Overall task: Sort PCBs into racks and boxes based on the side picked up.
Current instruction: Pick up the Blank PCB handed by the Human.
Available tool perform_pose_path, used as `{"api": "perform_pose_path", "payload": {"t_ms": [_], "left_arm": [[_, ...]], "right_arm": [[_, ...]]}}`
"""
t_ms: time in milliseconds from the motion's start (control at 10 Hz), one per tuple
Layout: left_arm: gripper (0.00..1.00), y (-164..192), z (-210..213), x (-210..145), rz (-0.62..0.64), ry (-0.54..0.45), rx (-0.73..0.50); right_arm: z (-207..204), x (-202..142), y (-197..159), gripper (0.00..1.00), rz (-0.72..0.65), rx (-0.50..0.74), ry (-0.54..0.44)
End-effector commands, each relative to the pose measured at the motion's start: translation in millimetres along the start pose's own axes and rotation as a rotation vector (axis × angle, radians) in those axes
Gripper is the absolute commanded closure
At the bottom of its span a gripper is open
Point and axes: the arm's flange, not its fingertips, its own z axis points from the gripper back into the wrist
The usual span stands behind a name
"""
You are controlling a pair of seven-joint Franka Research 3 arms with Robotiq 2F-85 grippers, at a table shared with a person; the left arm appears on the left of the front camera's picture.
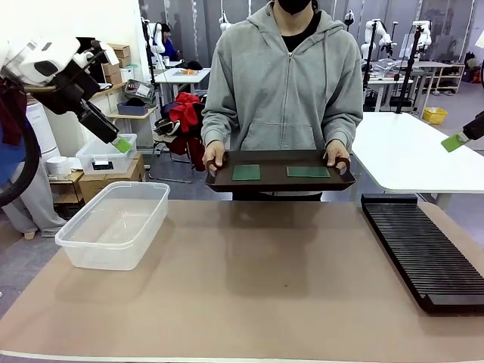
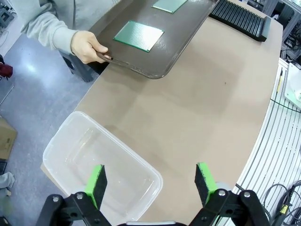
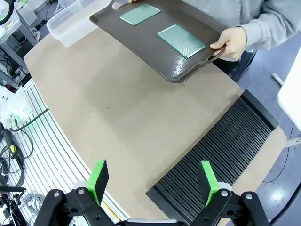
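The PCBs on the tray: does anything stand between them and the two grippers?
Nothing visible does. Both PCBs lie uncovered on the tray that the person holds; the left gripper and right gripper are open and raised, with free space toward them.

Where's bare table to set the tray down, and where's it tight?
Free: the middle of the table, between the clear tub on the left and the black rack on the right, front edge to far edge. Tight: the left side, where the clear tub stands, and the right side, where the black rack lies.
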Motion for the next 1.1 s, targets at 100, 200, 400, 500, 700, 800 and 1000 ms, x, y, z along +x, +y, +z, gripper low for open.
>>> {"api": "perform_pose_path", "payload": {"t_ms": [100,200,400,500,700,800,1000], "left_arm": [[0.00,-1,21,1,-0.001,-0.063,-0.034],[0.00,-1,24,2,-0.008,-0.078,-0.027],[0.00,-2,24,3,-0.008,-0.080,-0.032],[0.00,-2,24,2,-0.007,-0.082,-0.037],[0.00,-3,26,3,-0.009,-0.089,-0.024],[0.00,-5,30,4,-0.018,-0.097,-0.018],[0.00,-5,32,5,-0.021,-0.099,-0.010]], "right_arm": [[9,2,2,0.00,-0.016,-0.043,-0.030],[10,3,3,0.00,-0.016,-0.052,-0.035],[16,5,4,0.00,-0.018,-0.057,-0.050],[18,5,5,0.00,-0.025,-0.067,-0.069],[20,5,3,0.00,-0.029,-0.069,-0.069],[21,4,3,0.00,-0.031,-0.070,-0.077],[24,5,4,0.00,-0.026,-0.074,-0.089]]}}
